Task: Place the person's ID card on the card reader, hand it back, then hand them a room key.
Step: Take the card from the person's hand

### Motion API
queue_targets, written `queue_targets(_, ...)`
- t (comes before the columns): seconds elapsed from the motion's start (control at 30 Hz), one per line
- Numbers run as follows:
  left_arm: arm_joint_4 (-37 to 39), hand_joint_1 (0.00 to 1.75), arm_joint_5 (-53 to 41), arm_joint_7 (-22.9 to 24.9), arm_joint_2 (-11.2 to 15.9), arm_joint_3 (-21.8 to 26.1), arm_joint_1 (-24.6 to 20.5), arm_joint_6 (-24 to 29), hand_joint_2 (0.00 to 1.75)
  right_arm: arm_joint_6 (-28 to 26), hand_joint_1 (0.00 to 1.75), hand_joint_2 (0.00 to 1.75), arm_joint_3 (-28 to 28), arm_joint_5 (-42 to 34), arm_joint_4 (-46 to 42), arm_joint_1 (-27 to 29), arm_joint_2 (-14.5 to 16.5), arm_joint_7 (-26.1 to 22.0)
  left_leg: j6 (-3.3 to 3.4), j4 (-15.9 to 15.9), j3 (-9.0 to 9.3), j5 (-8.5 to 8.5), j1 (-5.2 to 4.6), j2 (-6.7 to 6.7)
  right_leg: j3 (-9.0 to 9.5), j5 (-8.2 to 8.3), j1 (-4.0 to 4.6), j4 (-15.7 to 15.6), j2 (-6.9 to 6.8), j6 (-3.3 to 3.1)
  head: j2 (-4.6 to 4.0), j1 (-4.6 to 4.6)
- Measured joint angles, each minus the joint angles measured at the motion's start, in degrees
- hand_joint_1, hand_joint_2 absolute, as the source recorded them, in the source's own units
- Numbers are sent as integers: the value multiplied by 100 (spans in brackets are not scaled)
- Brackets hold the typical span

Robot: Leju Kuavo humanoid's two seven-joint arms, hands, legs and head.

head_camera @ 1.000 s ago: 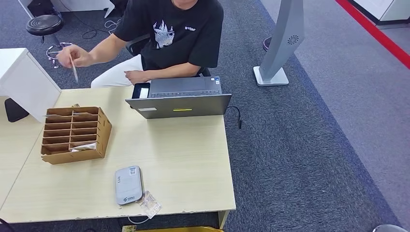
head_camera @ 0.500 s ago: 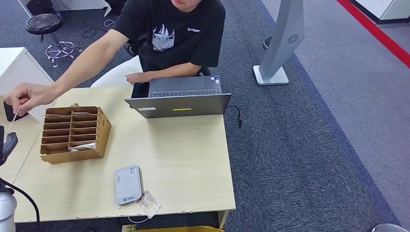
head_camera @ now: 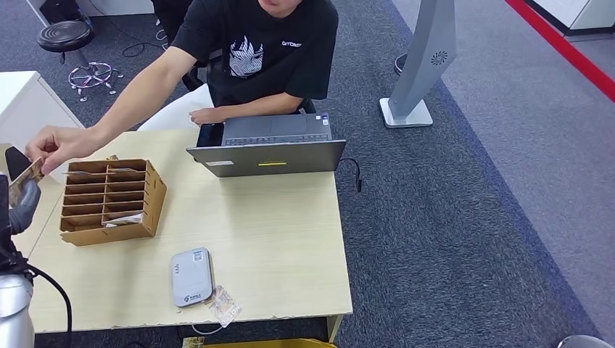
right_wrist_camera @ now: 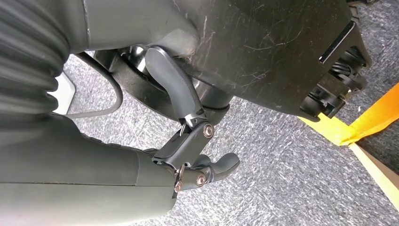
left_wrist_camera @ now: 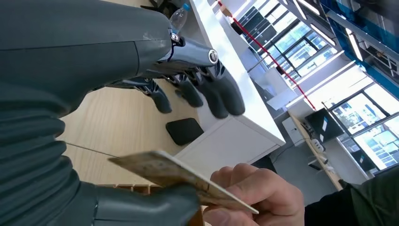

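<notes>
A person (head_camera: 254, 51) seated behind the desk stretches an arm to the table's left edge and holds out a tan ID card (head_camera: 26, 174). My left hand (head_camera: 19, 201) is raised just below that card. In the left wrist view the ID card (left_wrist_camera: 176, 173) lies between my thumb (left_wrist_camera: 150, 207) and my spread fingers (left_wrist_camera: 214, 92), with the person's hand (left_wrist_camera: 256, 193) still pinching its far end. The grey card reader (head_camera: 192, 277) lies near the table's front edge. My right hand (right_wrist_camera: 195, 157) hangs beside my body over the carpet, holding nothing.
A cardboard slot rack (head_camera: 112, 201) stands on the table's left part, a card in a lower slot. An open laptop (head_camera: 268, 148) sits at the far edge before the person. A small plastic packet (head_camera: 225, 307) lies beside the reader. A white cabinet (head_camera: 29, 116) stands at left.
The person's arm swung from high at the back down to the table's left edge with the card. My left hand rose into view beneath it.
</notes>
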Motion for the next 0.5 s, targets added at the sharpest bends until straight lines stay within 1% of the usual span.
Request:
queue_targets(0.2,0,175,-29,-2,5,-23,-17,101,175,1,0,175,-30,4,0,1,14,-5,-7,0,-3,4,1,4,-4,1,0,0,4,-2,1,-1)
queue_targets(0.5,-2,175,89,-36,7,-43,-18,98,175,-1,0,175,-111,96,-6,10,30,-20,-11,0,-6,8,2,2,-5,5,1,0,3,-5,2,-1)
